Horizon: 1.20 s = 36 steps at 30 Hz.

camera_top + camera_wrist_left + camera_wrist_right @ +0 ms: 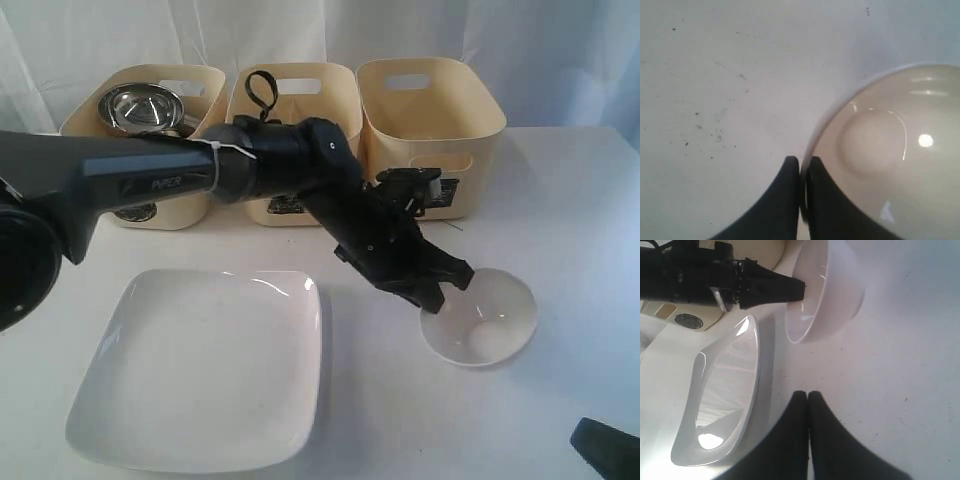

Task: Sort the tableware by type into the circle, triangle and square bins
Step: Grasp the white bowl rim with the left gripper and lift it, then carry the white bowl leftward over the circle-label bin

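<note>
We hold the white round dish (880, 145) by its rim in the left gripper (801, 162) — a thin pinch; lifting could let it pivot and slip.

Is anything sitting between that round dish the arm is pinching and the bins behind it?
Nothing visible. The left end effector grips the round dish by its rim, and the table between it and the bins is bare; only the arm itself crosses there.

Bright, diffuse light washes the white table (570, 220) pale, leaving only soft shadows. Glare spots sit on the square plate (710, 440) and the round dish (925, 140). The right gripper, close to the lens, looks blurred.
</note>
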Motion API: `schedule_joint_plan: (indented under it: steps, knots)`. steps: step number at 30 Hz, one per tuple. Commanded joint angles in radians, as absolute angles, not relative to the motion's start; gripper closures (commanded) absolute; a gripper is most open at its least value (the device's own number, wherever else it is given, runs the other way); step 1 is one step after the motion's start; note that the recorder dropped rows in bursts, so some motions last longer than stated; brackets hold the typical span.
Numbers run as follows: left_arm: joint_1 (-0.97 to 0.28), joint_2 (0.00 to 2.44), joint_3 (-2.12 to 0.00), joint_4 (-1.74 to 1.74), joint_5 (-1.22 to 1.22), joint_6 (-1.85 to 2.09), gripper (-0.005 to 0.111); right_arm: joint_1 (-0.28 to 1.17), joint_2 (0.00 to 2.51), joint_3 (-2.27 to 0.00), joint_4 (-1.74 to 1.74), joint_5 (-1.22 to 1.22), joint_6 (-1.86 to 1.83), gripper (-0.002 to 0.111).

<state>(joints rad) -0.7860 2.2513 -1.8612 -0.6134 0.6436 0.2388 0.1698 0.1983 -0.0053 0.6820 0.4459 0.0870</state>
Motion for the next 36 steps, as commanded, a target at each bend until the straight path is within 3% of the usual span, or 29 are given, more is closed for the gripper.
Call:
schedule_joint_plan:
  steps: [1,14,23,36]
  knots:
    - [-0.790,2.172,-1.862,-0.534,0.652,0.228,0.106,0.173,0.192,0.000,0.679,0.441,0.088,0.108]
    - [-0.788,1.963,-1.862,0.029,0.500,-0.006,0.106,0.173,0.192,0.000,0.679,0.441,0.088,0.108]
    - [-0.704,1.942,-1.862,0.324,0.499,-0.188,0.106,0.173,0.192,0.000,0.679,0.441,0.088,0.108]
    - [-0.580,1.855,-1.862,0.447,0.559,-0.195,0.106,0.173,0.192,0.000,0.679,0.439,0.088,0.108]
